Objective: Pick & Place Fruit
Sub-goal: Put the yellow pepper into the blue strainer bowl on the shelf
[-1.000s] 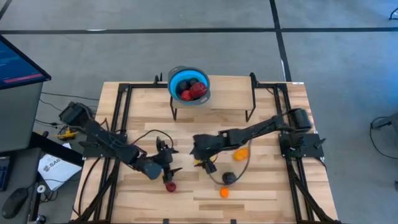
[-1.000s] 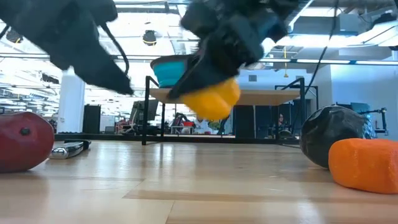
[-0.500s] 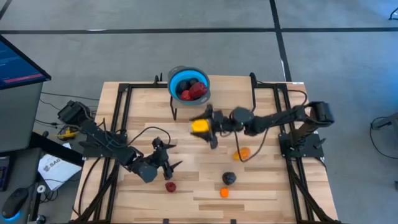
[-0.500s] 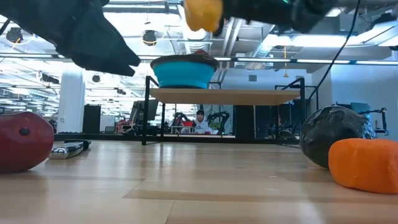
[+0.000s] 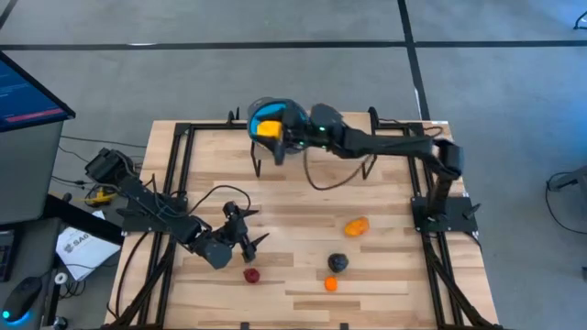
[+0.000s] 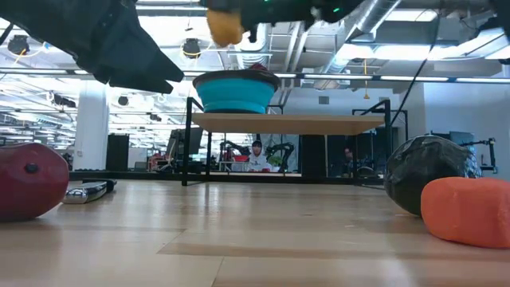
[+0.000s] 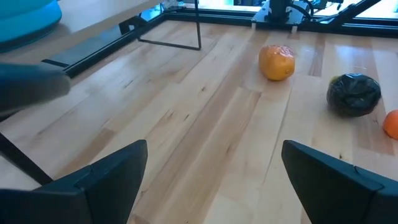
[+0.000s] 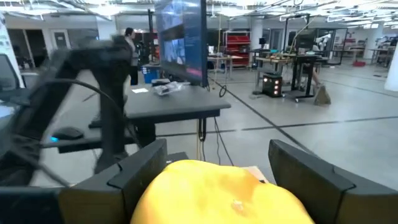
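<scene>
Positions are given as clock directions on the overhead view, twelve o'clock being the table's far edge.

Left of the middle: the left gripper (image 5: 246, 236) hovers well above the table at about nine o'clock, fingers spread wide with nothing between them. A red fruit (image 5: 250, 274) lies on the table (image 5: 394, 275) just beside it, toward six o'clock. It is the nearest loose piece to this arm.

Toward five o'clock lie a small orange fruit (image 5: 331, 284), a black fruit (image 5: 338, 263) just beyond it, and a larger orange fruit (image 5: 357, 225) farther in, at roughly four o'clock. All three are well apart from both grippers.

Far edge: the right arm reaches across to twelve o'clock. The right gripper (image 5: 275, 131) holds the yellow fruit (image 5: 267, 129) between its fingers, as the right wrist view confirms (image 8: 214, 190). The blue bowl (image 6: 236, 91) stands on a raised rack (image 6: 291, 122).

Governing relation: the yellow fruit is above the bowl, directly over its opening in the overhead view; the level view shows it clear of the rim, toward the bowl's left side. Judged from this, release calls for little or no further travel. No long axis can be told on the yellow fruit.
</scene>
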Tool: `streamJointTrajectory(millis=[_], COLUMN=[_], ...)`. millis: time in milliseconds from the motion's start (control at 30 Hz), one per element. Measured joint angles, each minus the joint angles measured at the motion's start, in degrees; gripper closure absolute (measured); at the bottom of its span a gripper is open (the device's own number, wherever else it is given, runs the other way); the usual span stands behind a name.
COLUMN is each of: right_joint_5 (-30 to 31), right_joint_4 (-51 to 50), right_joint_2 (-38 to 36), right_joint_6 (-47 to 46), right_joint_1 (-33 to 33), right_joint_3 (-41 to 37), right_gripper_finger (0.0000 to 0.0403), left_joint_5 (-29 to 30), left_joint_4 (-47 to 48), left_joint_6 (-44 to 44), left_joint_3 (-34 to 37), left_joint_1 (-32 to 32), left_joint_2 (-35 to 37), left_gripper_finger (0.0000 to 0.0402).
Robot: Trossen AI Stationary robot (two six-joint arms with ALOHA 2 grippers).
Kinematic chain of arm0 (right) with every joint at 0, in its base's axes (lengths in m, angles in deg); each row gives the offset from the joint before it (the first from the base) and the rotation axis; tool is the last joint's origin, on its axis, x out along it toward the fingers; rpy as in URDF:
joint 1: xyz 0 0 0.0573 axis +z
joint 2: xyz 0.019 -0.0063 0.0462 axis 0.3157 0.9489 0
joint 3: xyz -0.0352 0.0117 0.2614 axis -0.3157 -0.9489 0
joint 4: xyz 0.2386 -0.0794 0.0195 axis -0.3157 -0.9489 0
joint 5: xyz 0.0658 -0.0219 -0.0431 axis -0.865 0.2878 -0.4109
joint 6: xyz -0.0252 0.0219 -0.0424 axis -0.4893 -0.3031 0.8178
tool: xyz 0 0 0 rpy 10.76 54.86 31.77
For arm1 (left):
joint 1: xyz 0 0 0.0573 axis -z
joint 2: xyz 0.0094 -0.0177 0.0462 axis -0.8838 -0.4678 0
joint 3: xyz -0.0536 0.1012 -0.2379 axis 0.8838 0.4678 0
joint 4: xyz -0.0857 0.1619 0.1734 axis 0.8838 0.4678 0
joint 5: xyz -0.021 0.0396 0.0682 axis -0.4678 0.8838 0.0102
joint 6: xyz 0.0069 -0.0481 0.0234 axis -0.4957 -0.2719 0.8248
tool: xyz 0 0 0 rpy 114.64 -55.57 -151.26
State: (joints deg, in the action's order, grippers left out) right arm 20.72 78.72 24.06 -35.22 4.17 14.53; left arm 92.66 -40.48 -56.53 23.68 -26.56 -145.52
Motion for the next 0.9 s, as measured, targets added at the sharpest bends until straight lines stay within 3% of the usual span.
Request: streamJointTrajectory(millis=[367,900], right_joint_5=[-0.17,1.25], right_joint_4=[-1.67,-7.68], right_joint_2=[14.18,15.19], right_joint_6=[0.19,-2.99], right_joint_1=[-4.69,-6.07], right_joint_3=[14.56,15.61], right_gripper_finger=[0.0132,0.0131], left_joint_5=[0.07,0.06], left_joint_4=[-0.80,-1.35], left_joint_6=[-0.03,-0.04], left_joint_3=[0.00,0.00], left_joint_1=[0.00,0.00], left_joint_2=[0.00,-0.02], left_gripper_finger=[0.0037,0.0037])
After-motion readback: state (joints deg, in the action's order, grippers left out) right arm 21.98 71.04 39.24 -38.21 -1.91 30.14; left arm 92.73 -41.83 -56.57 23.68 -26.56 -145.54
